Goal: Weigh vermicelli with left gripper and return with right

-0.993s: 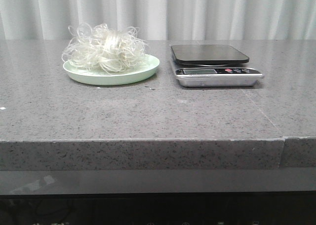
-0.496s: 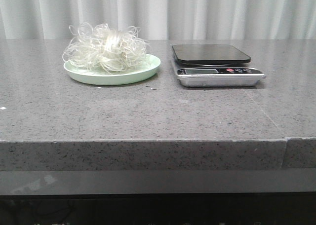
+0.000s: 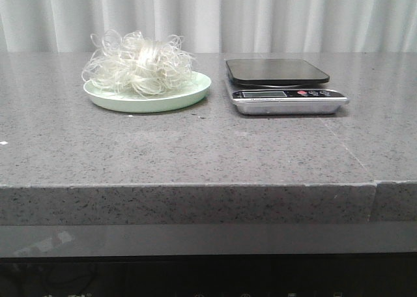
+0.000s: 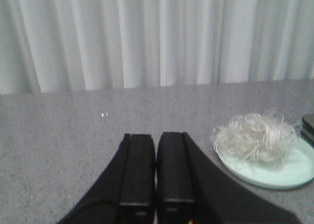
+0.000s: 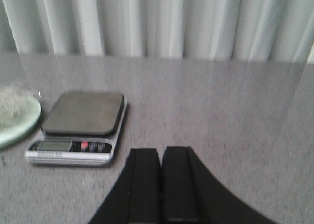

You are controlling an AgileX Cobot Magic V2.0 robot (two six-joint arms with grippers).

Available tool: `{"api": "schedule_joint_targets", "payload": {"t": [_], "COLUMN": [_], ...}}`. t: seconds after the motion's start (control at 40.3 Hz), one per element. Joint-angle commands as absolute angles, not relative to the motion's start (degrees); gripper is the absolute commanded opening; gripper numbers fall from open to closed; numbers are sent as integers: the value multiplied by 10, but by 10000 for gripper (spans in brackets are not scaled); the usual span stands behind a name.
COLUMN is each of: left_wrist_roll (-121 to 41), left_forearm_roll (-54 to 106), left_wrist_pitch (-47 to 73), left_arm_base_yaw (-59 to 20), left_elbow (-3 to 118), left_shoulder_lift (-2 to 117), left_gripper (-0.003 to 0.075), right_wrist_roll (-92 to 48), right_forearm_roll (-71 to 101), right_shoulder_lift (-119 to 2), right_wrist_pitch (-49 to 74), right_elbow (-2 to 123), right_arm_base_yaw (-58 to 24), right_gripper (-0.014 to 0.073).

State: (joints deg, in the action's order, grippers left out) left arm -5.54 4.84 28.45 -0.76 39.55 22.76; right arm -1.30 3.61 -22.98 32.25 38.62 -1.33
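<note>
The vermicelli (image 3: 139, 64) is a fluffy white tangle heaped on a pale green plate (image 3: 189, 96) at the table's back left; it also shows in the left wrist view as vermicelli (image 4: 256, 137) on the plate (image 4: 289, 172). A silver kitchen scale (image 3: 285, 87) with a dark platform stands to the plate's right, its platform bare; the scale (image 5: 81, 123) also appears in the right wrist view. My left gripper (image 4: 156, 135) is shut with nothing in it, off to the plate's left. My right gripper (image 5: 161, 152) is shut and empty, to the right of the scale. Neither arm appears in the front view.
A grey speckled stone table (image 3: 195, 147) carries everything, its front edge near the camera. A white pleated curtain (image 3: 208, 17) hangs behind the table's far edge.
None of the objects has moved; the front view only shifts by a few pixels.
</note>
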Motion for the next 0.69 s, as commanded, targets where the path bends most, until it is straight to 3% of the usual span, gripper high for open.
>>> {"api": "schedule_joint_targets", "payload": {"t": [0.0, 0.67], "left_wrist_roll": [-51, -51], "left_forearm_roll": [53, 53], "left_wrist_pitch": [276, 295], "left_arm_base_yaw": [-7, -7], "left_elbow": [408, 384], "left_shoulder_lift": [257, 283], "left_gripper": [155, 167], "right_wrist_roll": [-15, -15], "right_forearm_roll": [36, 36], "right_shoulder_lift": [-270, -379], "right_wrist_pitch": [310, 339], "right_elbow": [401, 401], "right_arm_base_yaw": [-14, -14], "right_gripper": [140, 160]}}
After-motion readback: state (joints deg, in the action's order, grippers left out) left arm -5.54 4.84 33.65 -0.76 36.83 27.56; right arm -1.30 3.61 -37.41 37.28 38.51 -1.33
